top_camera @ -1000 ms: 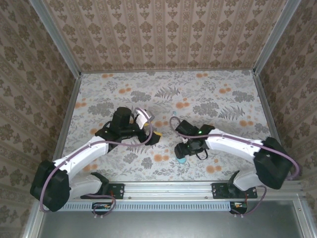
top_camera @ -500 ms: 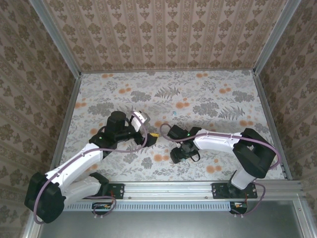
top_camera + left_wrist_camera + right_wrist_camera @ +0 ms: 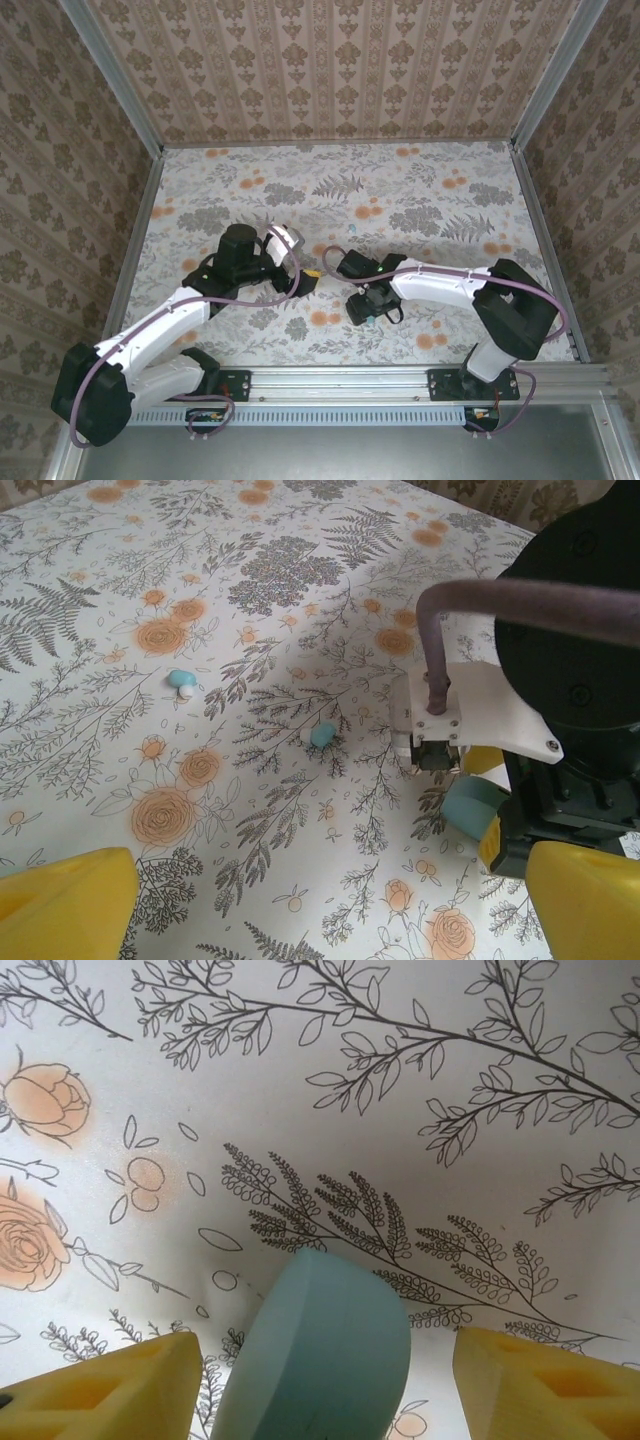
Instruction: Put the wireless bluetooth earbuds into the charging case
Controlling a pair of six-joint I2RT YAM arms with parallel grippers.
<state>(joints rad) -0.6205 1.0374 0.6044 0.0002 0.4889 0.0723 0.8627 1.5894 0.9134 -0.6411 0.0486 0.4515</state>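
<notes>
Two tiny teal earbuds lie on the floral table in the left wrist view, one (image 3: 181,681) at the left and one (image 3: 321,734) nearer the middle. The teal charging case (image 3: 322,1355) stands on edge between the yellow fingers (image 3: 545,1385) of my right gripper (image 3: 325,1395), which is open with a gap showing on the case's right side. The same case (image 3: 468,806) sits under the right arm's black wrist. My left gripper (image 3: 325,915) is open and holds nothing, hovering short of the earbuds. From above, the left gripper (image 3: 305,275) and right gripper (image 3: 362,312) are close together mid-table.
The right arm's black wrist and white bracket (image 3: 480,705) with its brown cable (image 3: 520,595) stand just right of the nearer earbud. Patterned walls and metal rails (image 3: 135,245) enclose the floral table (image 3: 440,200).
The right arm has swung left and folded in, and its gripper now covers the case from above. The left arm has shifted slightly back and left.
</notes>
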